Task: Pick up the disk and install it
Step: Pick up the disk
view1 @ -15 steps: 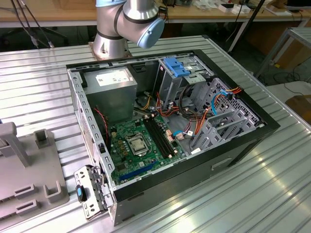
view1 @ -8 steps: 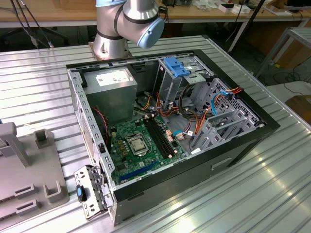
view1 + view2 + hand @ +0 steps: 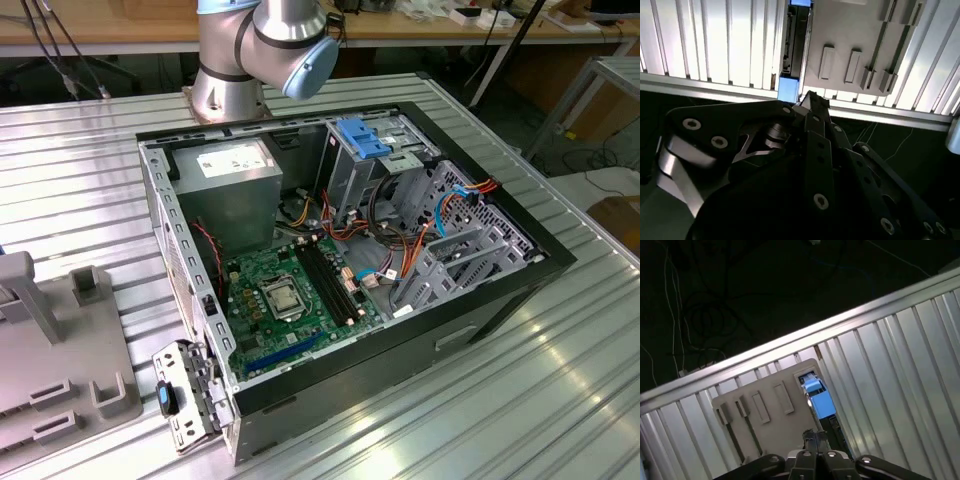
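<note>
**Gripper.** The black linkage-fingered gripper is clenched. In both wrist views its tips meet with nothing between them. It hangs above the edge of the table, apart from everything on the surface.

**Task item.** The disk, a flat rectangular drive with a dark grey body and bright blue plastic carrier ends, is seated in the pale grey moulded fixture plate. It lies along one edge of that plate, with one blue end toward the table's edge. In the first wrist view the blue end is just beyond the gripper tips. The disk appears to stand on its long edge in a slot. In my judgement this keeps it at a fixed position and presents its narrow faces for a pinch grasp.

**Support.** The plate rests flat on the ribbed aluminium table, close to its edge and toward the exterior view's left.

**Destination.** The black-walled open computer case lies on its side in the middle of the table, right beside the plate. Its side panel is off. I judge this is to open the grey metal drive bays to access from above.

**Status.** The disk has not been picked up.
</note>
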`<move>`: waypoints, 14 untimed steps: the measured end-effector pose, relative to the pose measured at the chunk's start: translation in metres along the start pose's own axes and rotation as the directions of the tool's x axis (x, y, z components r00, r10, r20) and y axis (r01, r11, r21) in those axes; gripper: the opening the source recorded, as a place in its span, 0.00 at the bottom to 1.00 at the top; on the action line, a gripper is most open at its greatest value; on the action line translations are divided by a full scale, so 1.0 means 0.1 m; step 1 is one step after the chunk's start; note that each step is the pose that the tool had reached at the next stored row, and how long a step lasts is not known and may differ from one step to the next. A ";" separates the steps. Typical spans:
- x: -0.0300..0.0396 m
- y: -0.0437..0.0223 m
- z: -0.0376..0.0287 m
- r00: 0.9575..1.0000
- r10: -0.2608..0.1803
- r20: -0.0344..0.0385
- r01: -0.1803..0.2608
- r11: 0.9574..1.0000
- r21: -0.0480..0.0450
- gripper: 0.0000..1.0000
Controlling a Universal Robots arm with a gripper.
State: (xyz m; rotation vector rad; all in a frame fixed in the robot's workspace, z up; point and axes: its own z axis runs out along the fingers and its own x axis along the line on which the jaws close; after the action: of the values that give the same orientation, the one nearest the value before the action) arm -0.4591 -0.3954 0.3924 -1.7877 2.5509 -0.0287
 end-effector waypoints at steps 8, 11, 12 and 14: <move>0.000 0.000 0.001 0.985 -0.170 0.005 0.170 0.985 -0.001 0.11; 0.000 0.000 0.003 0.974 -0.225 0.007 0.225 0.974 -0.002 0.11; 0.000 0.000 0.004 0.964 -0.266 0.008 0.266 0.964 -0.002 0.11; 0.000 0.000 0.007 0.961 -0.278 0.008 0.278 0.961 -0.002 0.11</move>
State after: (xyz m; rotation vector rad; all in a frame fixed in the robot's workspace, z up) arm -0.4591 -0.3955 0.3917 -2.1267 2.2735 -0.0234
